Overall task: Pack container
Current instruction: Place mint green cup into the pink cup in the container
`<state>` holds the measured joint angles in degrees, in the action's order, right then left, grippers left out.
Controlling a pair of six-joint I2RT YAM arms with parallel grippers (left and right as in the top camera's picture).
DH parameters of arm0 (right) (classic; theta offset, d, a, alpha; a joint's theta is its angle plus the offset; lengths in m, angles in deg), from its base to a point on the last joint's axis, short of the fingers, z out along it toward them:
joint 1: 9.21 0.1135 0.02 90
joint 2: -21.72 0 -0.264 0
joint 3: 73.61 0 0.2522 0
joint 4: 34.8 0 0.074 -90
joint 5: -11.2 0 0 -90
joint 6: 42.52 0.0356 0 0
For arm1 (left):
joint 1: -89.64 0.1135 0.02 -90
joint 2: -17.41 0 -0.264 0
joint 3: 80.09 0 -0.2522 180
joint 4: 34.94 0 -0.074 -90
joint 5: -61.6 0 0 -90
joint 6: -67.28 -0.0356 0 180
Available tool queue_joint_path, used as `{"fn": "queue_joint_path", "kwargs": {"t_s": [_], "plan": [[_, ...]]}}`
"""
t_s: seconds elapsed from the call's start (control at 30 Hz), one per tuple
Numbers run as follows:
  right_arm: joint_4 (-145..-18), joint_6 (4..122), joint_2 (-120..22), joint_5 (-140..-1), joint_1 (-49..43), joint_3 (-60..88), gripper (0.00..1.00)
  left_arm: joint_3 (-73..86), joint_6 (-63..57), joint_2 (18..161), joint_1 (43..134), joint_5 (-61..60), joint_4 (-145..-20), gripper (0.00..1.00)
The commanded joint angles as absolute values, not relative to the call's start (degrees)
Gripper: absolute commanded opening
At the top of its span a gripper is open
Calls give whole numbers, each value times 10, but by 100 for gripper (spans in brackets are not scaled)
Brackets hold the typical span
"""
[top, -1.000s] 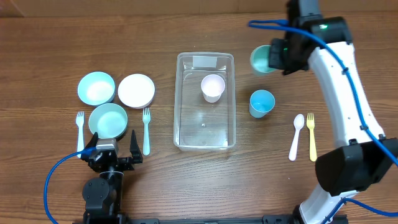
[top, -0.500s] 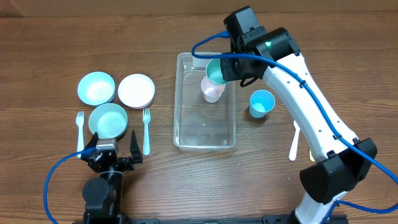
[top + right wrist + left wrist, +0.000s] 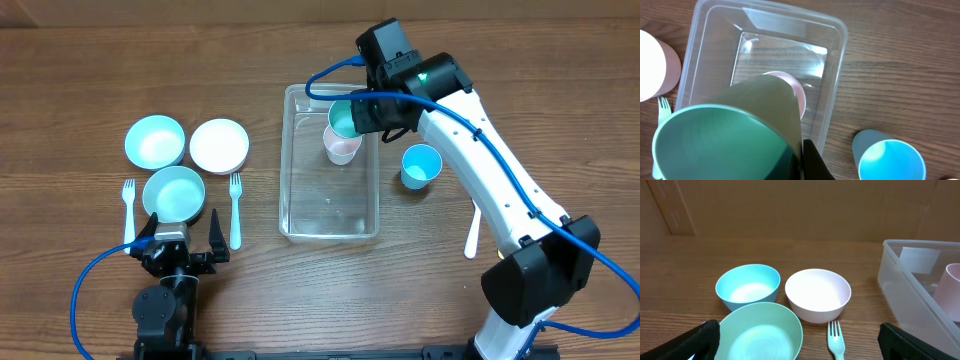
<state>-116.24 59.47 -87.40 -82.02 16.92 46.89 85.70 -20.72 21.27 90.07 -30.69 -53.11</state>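
The container [image 3: 284,170] is sitting at the middle of the wooden table [image 3: 80,60], long side running away from the robot. Its right half is running out of the left wrist view. A pale rectangular patch [image 3: 330,100] is showing at its far end; anything printed on it is too faint to read. The walls are clear, glossy plastic with rounded corners and a raised rim.

The right gripper [image 3: 365,113] is pinching the wall of a green cup [image 3: 725,135] and holding it tilted over the container's far end. Both dark fingers are showing, one inside the cup and the other outside it. The cup is covering most of a pink cup [image 3: 342,150] standing inside the container. A blue cup [image 3: 421,165] is standing on the table, just right of the container.

The right arm is hiding part of a white utensil [image 3: 471,238], so only its handle end is showing.

The left gripper [image 3: 182,245] is resting near the table's front edge, jaws spread and holding nothing. Beyond it, three smooth round bowls are sitting close together: a light blue bowl [image 3: 155,141], a white bowl [image 3: 219,146] and a green bowl [image 3: 174,193], with a plastic fork [image 3: 235,210] beside them.
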Motion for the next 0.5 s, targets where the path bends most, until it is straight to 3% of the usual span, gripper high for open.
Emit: {"fn": "queue_joint_path", "kwargs": {"t_s": [0.0, 0.27, 0.33, 0.47], "plan": [[-1158, 597, -914, -813, 181, 468, 4, 859, -197, 208, 904, -302, -530, 100], [-1142, 597, -937, -813, 183, 468, 4, 859, -197, 208, 904, -302, -530, 100], [-1142, 597, -937, -813, 183, 468, 11, 859, -197, 208, 904, -302, -530, 100], [-1143, 597, -937, -813, 183, 468, 12, 859, -197, 208, 904, -302, -530, 100]]}}
